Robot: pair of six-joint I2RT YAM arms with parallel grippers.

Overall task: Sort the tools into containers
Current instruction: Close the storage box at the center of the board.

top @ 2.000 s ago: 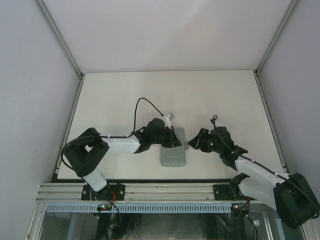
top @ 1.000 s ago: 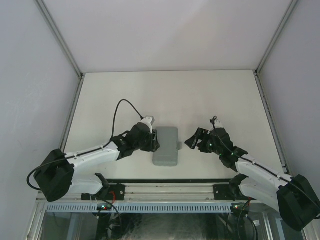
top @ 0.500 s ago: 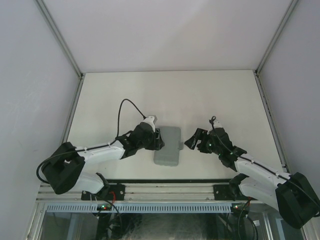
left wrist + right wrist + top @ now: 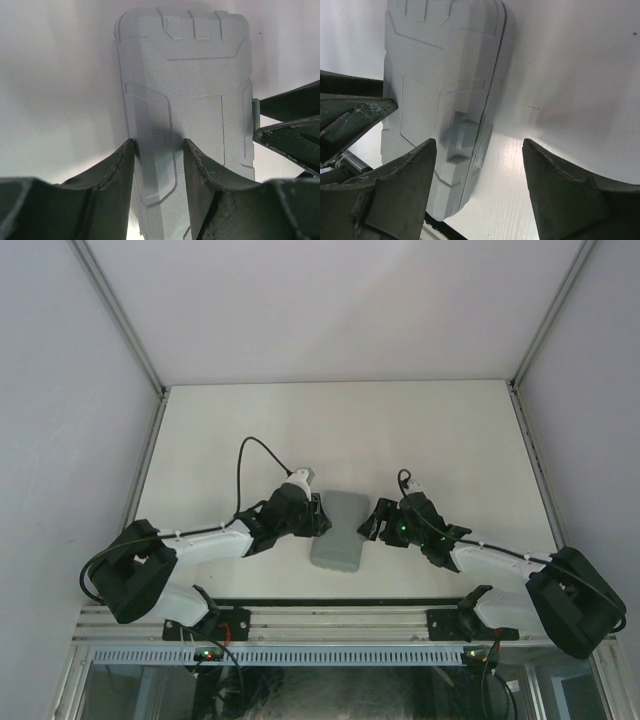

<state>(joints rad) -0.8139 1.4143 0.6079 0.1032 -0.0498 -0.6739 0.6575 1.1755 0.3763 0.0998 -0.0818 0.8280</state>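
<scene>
case (image 4: 338,535) lies shut and flat on bench (image 4: 400,430). left claw (image 4: 320,519) half-open over its left edge, gripping nothing. right claw (image 4: 369,524) wide open at its right side, straddling the latch (image 4: 462,137). Rigid textured plastic, probably light, so it may slide. Pin it, then work the latch.

From my station I see white table (image 4: 400,430), matte, plain. One thing directly on it: grey tool case (image 4: 338,530), lid shut, lying flat, textured moulded face up. Sits near table's front edge, about midway across. Long axis runs near to far, far end skewed slightly right. Latch (image 4: 462,137) on its right long side. Case throws soft shadow on table surface beside it.
</scene>
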